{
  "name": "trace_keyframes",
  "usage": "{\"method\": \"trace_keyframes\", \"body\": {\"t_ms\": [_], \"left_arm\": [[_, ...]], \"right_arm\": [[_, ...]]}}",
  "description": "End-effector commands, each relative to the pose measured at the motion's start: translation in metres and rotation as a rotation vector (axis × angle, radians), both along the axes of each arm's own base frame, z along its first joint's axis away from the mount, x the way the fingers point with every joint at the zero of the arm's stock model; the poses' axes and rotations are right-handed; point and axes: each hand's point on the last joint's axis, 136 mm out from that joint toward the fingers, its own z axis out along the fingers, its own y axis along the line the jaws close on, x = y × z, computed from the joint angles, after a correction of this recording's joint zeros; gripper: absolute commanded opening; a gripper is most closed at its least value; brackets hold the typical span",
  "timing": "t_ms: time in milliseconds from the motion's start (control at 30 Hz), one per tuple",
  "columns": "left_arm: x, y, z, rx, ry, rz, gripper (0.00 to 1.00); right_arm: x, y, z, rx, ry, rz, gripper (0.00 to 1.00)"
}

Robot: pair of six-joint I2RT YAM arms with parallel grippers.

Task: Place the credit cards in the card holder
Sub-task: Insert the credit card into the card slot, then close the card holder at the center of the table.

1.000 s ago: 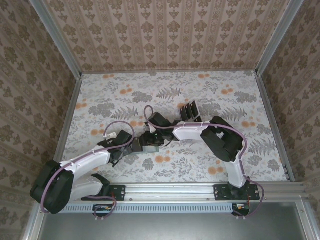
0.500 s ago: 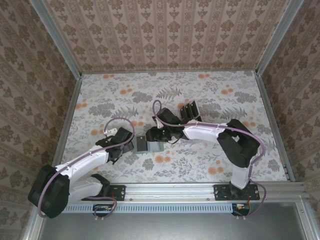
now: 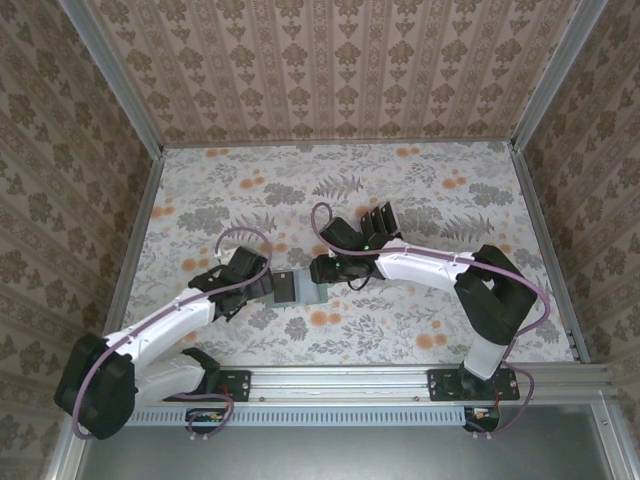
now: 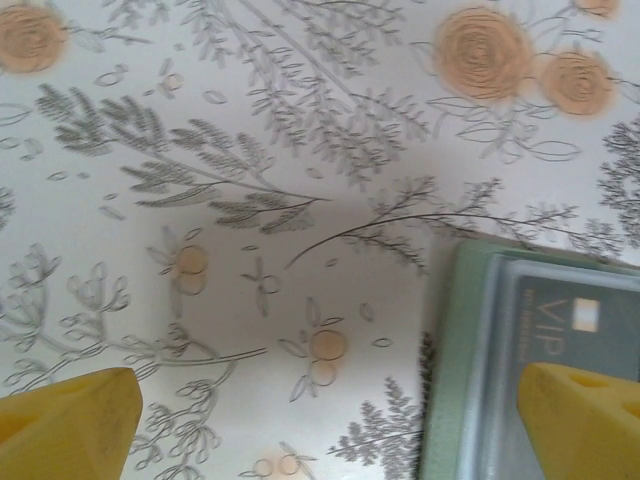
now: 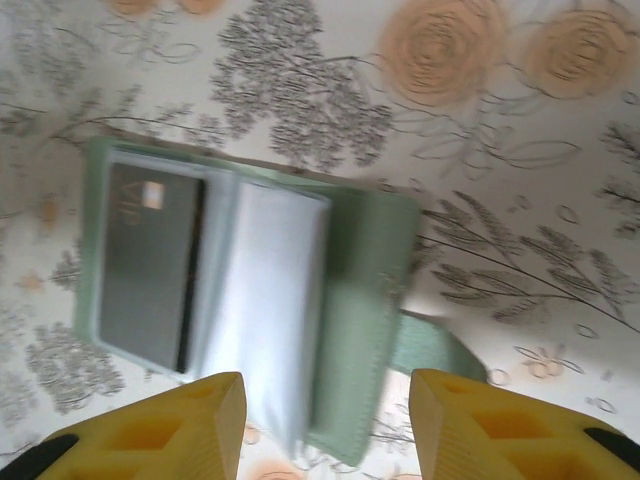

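Both left fingers and right fingers released, card holder on floral table, wallpapered walls

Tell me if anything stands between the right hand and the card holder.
Nothing visible does. In the right wrist view the card holder lies open on the table, straight under the right hand. The hand's yellow fingers stand apart with nothing between them. One card sits in one of the holder's pockets.

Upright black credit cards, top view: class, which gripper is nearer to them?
Right. The right gripper sits just near-left of the upright black credit cards; the left gripper is farther left.
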Motion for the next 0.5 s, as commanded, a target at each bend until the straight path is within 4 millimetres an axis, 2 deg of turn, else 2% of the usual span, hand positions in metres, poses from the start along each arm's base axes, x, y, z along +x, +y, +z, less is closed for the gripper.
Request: {"method": "trace_keyframes", "body": {"t_ms": [0,300,467], "left_arm": [[0.012,-0.02,0.011,-0.048,-0.024,-0.081,0.99],[0.019,-0.038,0.011,-0.094,-0.028,-0.136,1.0],[0.02,-0.043,0.007,-0.106,-0.016,-0.151,1.0]], "right_arm": [[-0.005,-0.025,-0.004,-0.099,-0.024,-0.034,0.49],[-0.005,-0.041,-0.016,-0.142,-0.018,-0.086,0.49],[-0.004,-0.045,-0.008,-0.125,-0.034,-0.11,0.49]]}}
